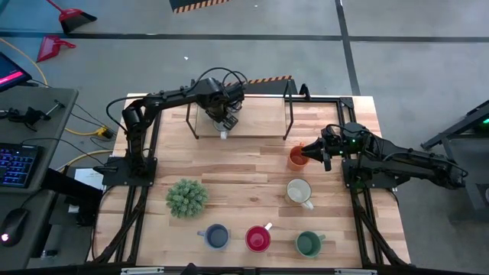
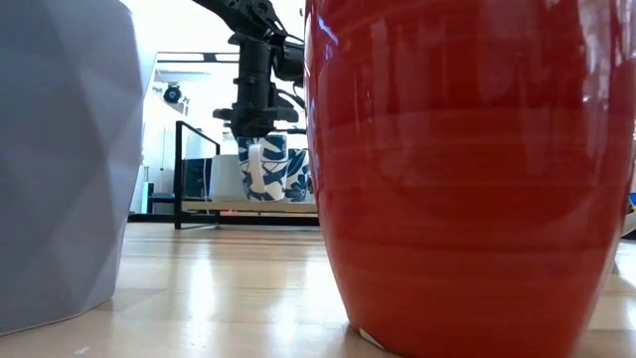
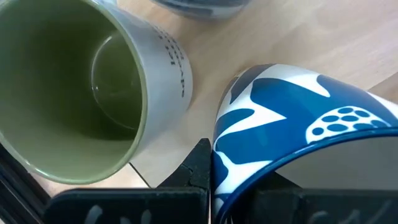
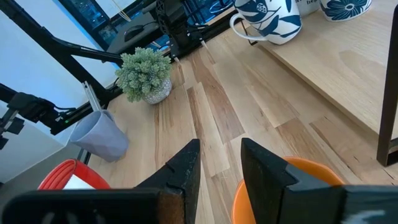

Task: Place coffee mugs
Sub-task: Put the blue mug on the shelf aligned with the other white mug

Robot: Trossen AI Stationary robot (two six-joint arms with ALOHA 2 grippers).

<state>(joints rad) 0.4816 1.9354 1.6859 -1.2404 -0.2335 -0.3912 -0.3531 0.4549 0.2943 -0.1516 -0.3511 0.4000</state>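
On the wooden desk (image 1: 252, 172), a raised wooden shelf (image 1: 260, 122) is seen at the far edge. There a white ceramic mug with blue leaf pattern (image 2: 261, 166) is pinched by the left end effector (image 1: 224, 122), just above the shelf. A round orange ceramic mug (image 1: 297, 157) on the desk stands below the right end effector (image 1: 315, 153).

In your left claw (image 3: 208, 186) sits a white mug with a blue leaf pattern (image 3: 292, 124); beside it stands a cream mug (image 3: 81, 87), pale green inside. Your right claw (image 4: 221, 165) hovers over an orange mug (image 4: 311, 186). Farther off stand a red mug (image 1: 257, 239) and a grey-blue one (image 1: 216, 236).
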